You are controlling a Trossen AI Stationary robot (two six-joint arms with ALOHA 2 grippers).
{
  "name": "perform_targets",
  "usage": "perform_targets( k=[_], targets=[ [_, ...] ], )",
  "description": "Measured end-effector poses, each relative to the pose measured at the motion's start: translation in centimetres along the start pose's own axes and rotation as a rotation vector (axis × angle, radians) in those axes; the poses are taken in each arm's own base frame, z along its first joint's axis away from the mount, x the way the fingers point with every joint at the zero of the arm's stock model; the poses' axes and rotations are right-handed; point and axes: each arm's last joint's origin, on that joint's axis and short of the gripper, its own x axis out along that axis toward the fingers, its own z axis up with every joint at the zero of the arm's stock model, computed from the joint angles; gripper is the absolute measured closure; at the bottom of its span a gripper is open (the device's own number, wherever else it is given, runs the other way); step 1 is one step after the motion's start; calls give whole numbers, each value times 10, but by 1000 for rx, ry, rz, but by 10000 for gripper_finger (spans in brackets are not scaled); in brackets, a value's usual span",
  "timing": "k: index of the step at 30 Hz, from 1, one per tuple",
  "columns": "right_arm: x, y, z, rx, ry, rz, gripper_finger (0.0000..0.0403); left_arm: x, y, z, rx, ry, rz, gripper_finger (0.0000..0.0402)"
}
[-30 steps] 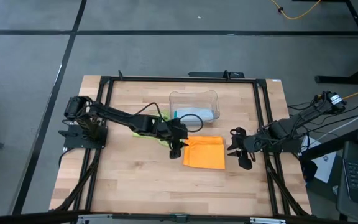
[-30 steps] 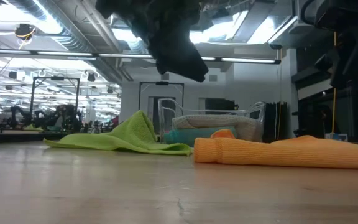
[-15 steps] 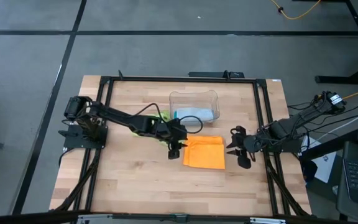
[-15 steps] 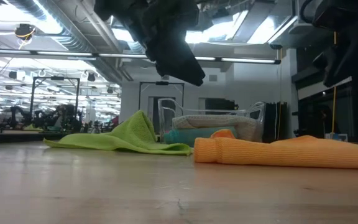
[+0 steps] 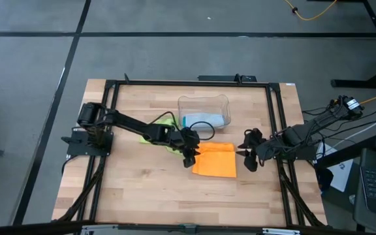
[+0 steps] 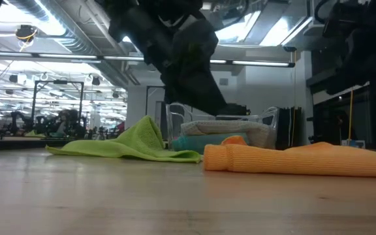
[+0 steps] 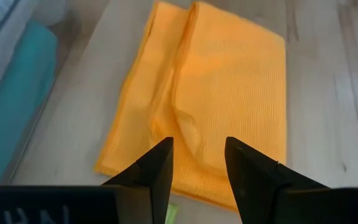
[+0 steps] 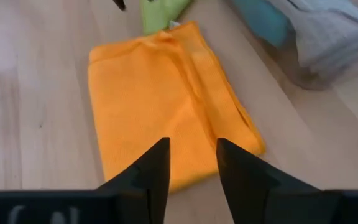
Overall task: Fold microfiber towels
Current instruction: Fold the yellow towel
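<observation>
Four towels on our table, three folded.
We see the orange towel [image 5: 215, 160] folded flat mid-table, the green [image 6: 128, 144] crumpled just beside it, and the teal [image 8: 260, 18] and grey-blue [image 8: 328, 31] stacked close behind.

The folded towel [image 5: 215, 160] on the pale, plank-grained wooden table [image 5: 129, 183] is bright orange with a fine ribbed weave (the ribbing reads best in the wrist views), and the crumpled towel [image 6: 130, 143] beside it is lime green. Inside the clear, colourless bin [image 5: 203, 111] lie a teal blue towel [image 7: 11, 106] and a pale grey-blue one [image 8: 328, 31]. Both arms are black, as are the left gripper [image 7: 197, 171] and right gripper [image 8: 191, 168].
</observation>
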Motion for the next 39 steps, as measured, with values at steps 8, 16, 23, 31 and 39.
perform_targets(
  k=[8, 16, 23, 31, 39],
  targets=[
    [0, -4, -3, 16, 21, -45, 187, 2, -2, 0, -59, -14, 6, 264],
    [0, -4, -2, 15, -4, -69, 160, 19, 1, -7, -193, 8, -43, 264],
    [0, -4, -2, 14, -3, -69, 160, 33, 6, -11, -190, -3, -31, 264],
    [0, -4, -3, 8, -2, -70, 160, 33, 12, -7, -154, -71, 67, 264],
    [0, -5, -3, 4, 1, -74, 160, 33, 12, -7, -178, -62, 53, 259]
  ],
)
